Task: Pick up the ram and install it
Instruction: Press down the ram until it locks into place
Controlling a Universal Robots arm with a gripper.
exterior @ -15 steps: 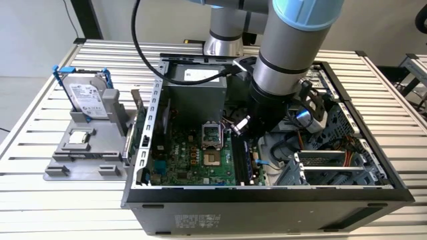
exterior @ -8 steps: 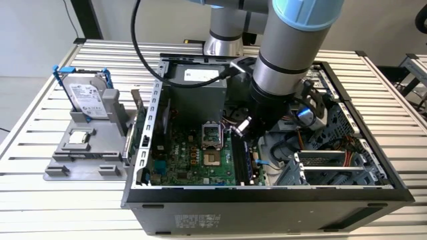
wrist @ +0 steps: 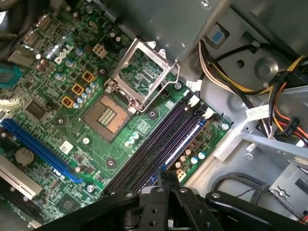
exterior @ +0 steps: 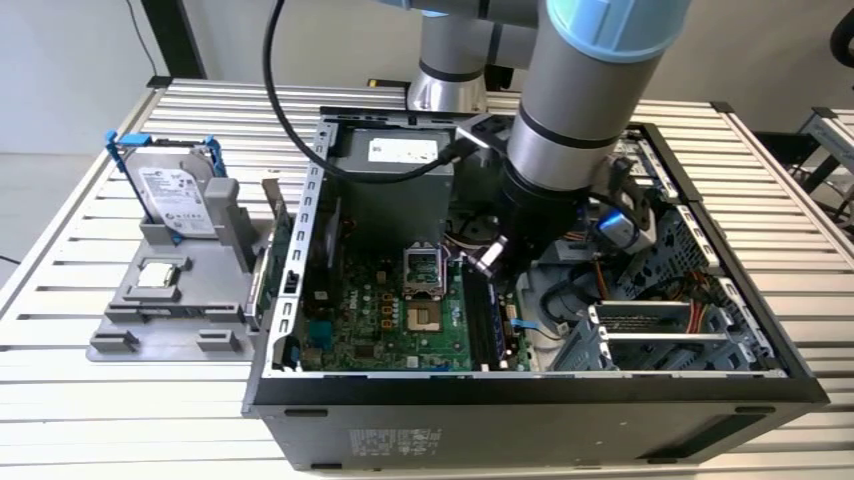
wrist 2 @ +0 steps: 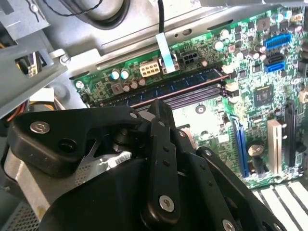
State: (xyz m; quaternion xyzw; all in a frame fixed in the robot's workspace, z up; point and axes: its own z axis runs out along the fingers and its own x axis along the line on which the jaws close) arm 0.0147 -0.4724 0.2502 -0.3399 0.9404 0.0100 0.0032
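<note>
The ram [wrist 2: 192, 80] is a long dark stick with black chips. It stands in the outermost of the black motherboard slots [wrist: 159, 144], next to the case wall, and shows again as the ram [wrist: 186, 136] in the first wrist view. My gripper [wrist: 167, 177] is shut, its two black fingers pressed together right over the stick's upper edge near the middle of its length. Whether the tips touch the stick I cannot tell. In the exterior view the gripper [exterior: 487, 258] reaches down into the open computer case [exterior: 534, 392].
The processor socket [wrist: 107, 115] lies open beside the slots with its metal bracket [wrist: 144, 72] lifted. Bundled cables [wrist: 231, 72] and drive cages [exterior: 654, 335] crowd the far side. Outside the case, a grey fixture [exterior: 147, 320] holds a hard drive [exterior: 176, 195] and a square chip [exterior: 160, 275].
</note>
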